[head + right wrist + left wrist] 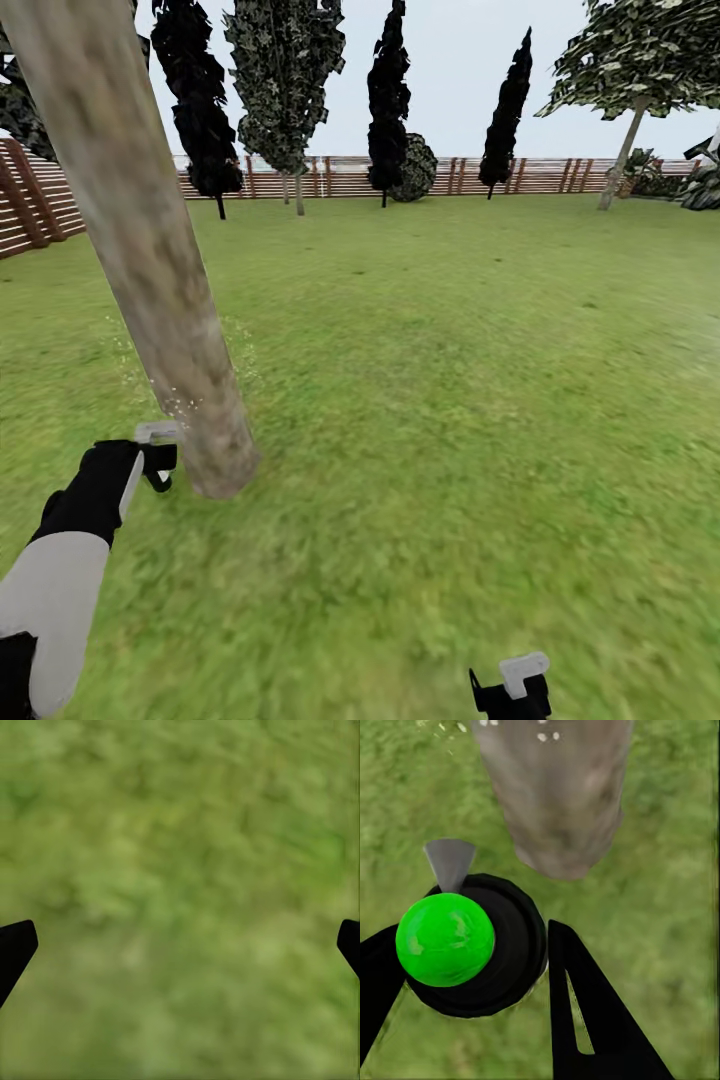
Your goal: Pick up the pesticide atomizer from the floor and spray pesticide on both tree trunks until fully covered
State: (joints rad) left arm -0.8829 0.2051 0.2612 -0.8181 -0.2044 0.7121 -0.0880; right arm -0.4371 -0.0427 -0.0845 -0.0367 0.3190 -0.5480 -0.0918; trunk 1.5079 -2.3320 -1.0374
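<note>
Left hand (472,967) clamped on pesticide atomizer (472,945), nozzle aimed at base of tree trunk (150,260) just beside, likely for spraying; pale droplets speckling bark. Right hand (180,937) spread wide, idle over lawn (450,400).

Tree trunk (150,250) cut off by head view's top edge, canopy unseen. Right tool (512,690) clipped at bottom edge. Atomizer (472,945) body partly hidden under its own cap. Lawn (180,870) blurred throughout.
</note>
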